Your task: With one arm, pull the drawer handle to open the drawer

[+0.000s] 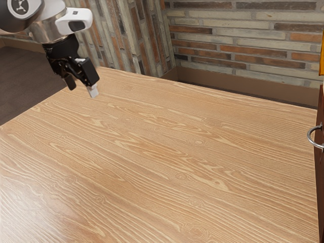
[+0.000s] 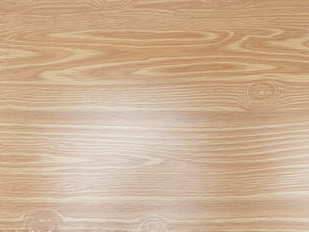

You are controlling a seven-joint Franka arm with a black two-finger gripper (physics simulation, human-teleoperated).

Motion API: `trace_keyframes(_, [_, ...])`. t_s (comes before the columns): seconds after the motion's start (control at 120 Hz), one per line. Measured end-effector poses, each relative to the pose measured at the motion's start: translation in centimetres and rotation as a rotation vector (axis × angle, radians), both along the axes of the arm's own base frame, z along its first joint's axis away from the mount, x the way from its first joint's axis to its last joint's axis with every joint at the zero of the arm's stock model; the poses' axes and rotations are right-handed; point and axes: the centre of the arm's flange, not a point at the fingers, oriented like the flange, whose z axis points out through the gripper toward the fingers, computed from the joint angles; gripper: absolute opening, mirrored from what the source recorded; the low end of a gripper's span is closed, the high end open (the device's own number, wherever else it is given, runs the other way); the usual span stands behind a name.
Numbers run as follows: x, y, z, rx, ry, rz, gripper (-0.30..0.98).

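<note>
One Franka arm [image 1: 48, 31] came in at the exterior view's upper left, and its black gripper [image 1: 81, 86] hung above the table, with the fingers [image 1: 93, 91] pointing down. They stood apart and had nothing between them, so the hand was open. Directly below the hand there was the wood-grain tabletop [image 1: 167, 157], which stretched from under it toward the exterior view's right. Behind it, beyond the table's far edge, stood the brick wall [image 1: 243, 45].

Well apart from the hand, at the exterior view's right edge, was the curved metal handle [image 1: 309, 137]. It stuck out from the dark brown cabinet front [image 1: 321, 195], toward the hand's side. Whether the drawer was fully closed, I could not tell.

The step was, in my judgement, still the approach: the hand needed to cross the table and align with the handle. The metal looked hard and smooth, hardly fragile, but perhaps a little slippery for the fingers. The best place to take hold seemed the middle of its bow, the part farthest from the cabinet. The drawer could be heavier or stiffer at the first pull, so a firm grip and a slow, straight pull away from the cabinet seemed right.
</note>
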Motion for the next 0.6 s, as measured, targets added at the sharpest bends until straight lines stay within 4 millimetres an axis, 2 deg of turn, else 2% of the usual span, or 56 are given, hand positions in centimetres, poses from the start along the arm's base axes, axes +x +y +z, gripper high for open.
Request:
trace_keyframes(0.125, [-0.1, 0.5, 0.0, 0.000, 0.002, 0.002, 0.67])
trace_keyframes(0.258, [0.2, -0.2, -0.1, -0.004, 0.005, -0.018, 0.67])
trace_keyframes(0.292, [-0.3, -0.6, 1.8, 0.004, -0.031, -0.024, 0.66])
trace_keyframes(0.325, [-1.3, -1.2, 5.2, 0.018, -0.095, -0.032, 0.66])
trace_keyframes(0.367, [-2.9, -2.1, 9.0, 0.028, -0.173, -0.047, 0.67])
trace_keyframes(0.408, [-3.7, -3.1, 10.8, 0.026, -0.207, -0.066, 0.67])
trace_keyframes(0.483, [-3.0, -5.4, 10.9, -0.010, -0.210, -0.114, 0.67])
trace_keyframes(0.542, [-1.9, -8.6, 10.2, -0.039, -0.197, -0.163, 0.67])
trace_keyframes(0.6, [-0.2, -11.7, 8.7, -0.061, -0.173, -0.207, 0.66])
